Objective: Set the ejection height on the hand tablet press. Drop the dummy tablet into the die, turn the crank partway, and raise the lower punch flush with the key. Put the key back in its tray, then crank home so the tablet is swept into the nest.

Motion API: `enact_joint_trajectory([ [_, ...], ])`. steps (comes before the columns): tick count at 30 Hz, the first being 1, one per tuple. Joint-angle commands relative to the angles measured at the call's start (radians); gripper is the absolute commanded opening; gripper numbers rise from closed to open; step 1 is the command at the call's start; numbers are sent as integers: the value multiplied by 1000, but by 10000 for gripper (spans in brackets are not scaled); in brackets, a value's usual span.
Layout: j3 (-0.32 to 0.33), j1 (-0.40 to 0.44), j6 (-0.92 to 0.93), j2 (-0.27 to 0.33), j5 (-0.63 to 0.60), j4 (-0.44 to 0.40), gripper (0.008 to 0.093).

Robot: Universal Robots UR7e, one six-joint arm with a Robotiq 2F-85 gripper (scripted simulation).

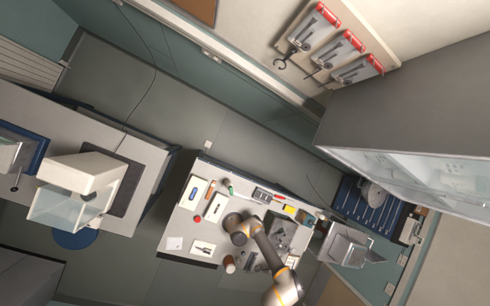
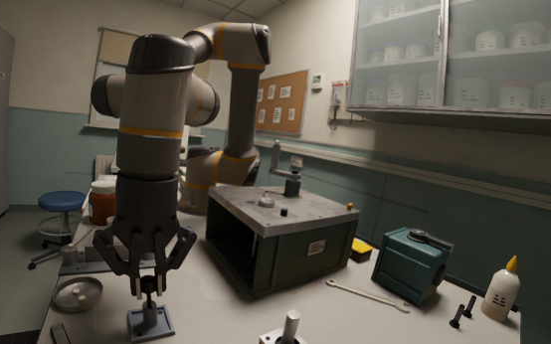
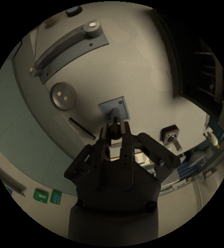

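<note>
My gripper [image 2: 148,287] [image 3: 115,132] hangs straight down over the near left part of the bench, above a small blue-grey square tray [image 2: 150,322] [image 3: 114,111]. An upright dark key [image 2: 148,298] [image 3: 114,125] with a knob top stands in that tray. The tablet press [image 2: 280,238], a dark green box with a grey top plate, sits to the right, its crank [image 2: 283,175] upright at the back. A round grey dish [image 2: 77,294] [image 3: 63,95] with two white tablets lies to the left. My fingers are closed around the key's knob.
The bench's edge in view runs off to the left of the tray. A second post on a square base [image 2: 287,328] [image 3: 172,138] stands close by on the right. A flat lever plate [image 3: 69,47] lies behind the dish, with an orange jar [image 2: 101,201] beyond. A teal box [image 2: 409,263] and spanner [image 2: 367,295] lie far right.
</note>
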Motion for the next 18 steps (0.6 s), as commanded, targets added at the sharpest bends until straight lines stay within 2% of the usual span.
enact_joint_trajectory([
  [1,-2,0,0,-2,0,1,80],
  [9,-19,0,0,-24,0,39,80],
  [18,-62,0,0,-67,0,126,80],
])
